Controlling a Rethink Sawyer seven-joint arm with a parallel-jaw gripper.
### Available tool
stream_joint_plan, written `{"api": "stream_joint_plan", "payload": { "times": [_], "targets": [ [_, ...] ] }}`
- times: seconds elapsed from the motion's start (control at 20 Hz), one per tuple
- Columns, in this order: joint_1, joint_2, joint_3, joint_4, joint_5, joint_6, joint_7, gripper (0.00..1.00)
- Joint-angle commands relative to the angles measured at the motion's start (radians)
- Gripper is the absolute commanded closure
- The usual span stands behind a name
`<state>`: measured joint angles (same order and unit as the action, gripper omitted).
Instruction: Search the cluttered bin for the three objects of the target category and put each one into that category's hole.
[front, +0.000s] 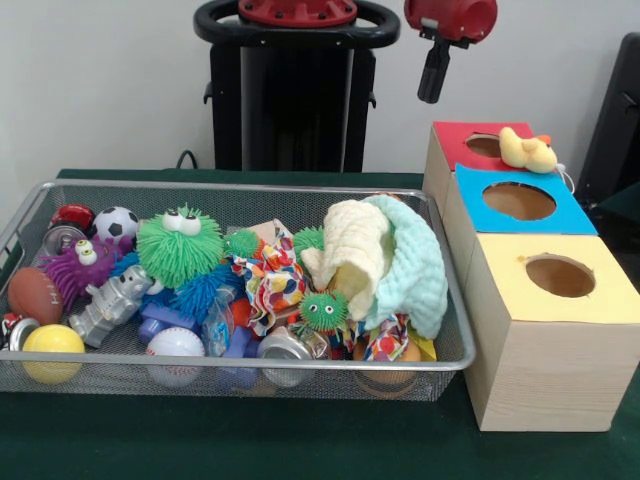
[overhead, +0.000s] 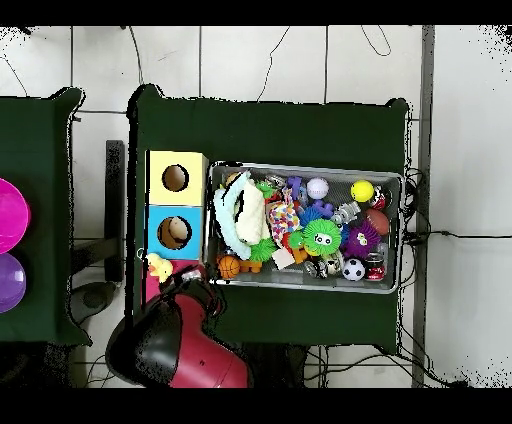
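The silver wire-mesh bin (front: 240, 187) fills the table's left side and is heaped with toys; it also shows in the overhead view (overhead: 300, 167). The red-topped box stands farthest back on the right, and its round hole (front: 484, 146) is partly open to view. A yellow plush duck (front: 527, 152) lies on the red top at the hole's right edge, and it also shows from overhead (overhead: 158, 266). My gripper (front: 433, 85) hangs empty-looking high above the red box, clear of everything. From overhead the arm (overhead: 185, 345) covers most of the red box.
A blue-topped box (front: 470, 195) and a yellow-topped box (front: 500, 290) stand in a row in front of the red one. In the bin are a green fuzzy toy (front: 180, 245), a purple one (front: 75, 268), a soccer ball (front: 116, 222), a yellow ball (front: 52, 345) and cream and mint cloths (front: 385, 260).
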<state>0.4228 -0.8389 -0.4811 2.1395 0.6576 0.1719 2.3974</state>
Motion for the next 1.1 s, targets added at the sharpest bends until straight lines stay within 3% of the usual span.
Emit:
{"api": "stream_joint_plan", "payload": {
  "times": [0.05,0.8,1.1],
  "targets": [
    [0.026,0.057,0.083,-0.022,0.103,0.014,0.331,1.0],
    [0.151,0.16,-0.017,-0.121,0.216,0.094,0.395,1.0],
    [0.157,0.162,-0.032,-0.116,0.223,0.096,0.399,1.0]
  ]
}}
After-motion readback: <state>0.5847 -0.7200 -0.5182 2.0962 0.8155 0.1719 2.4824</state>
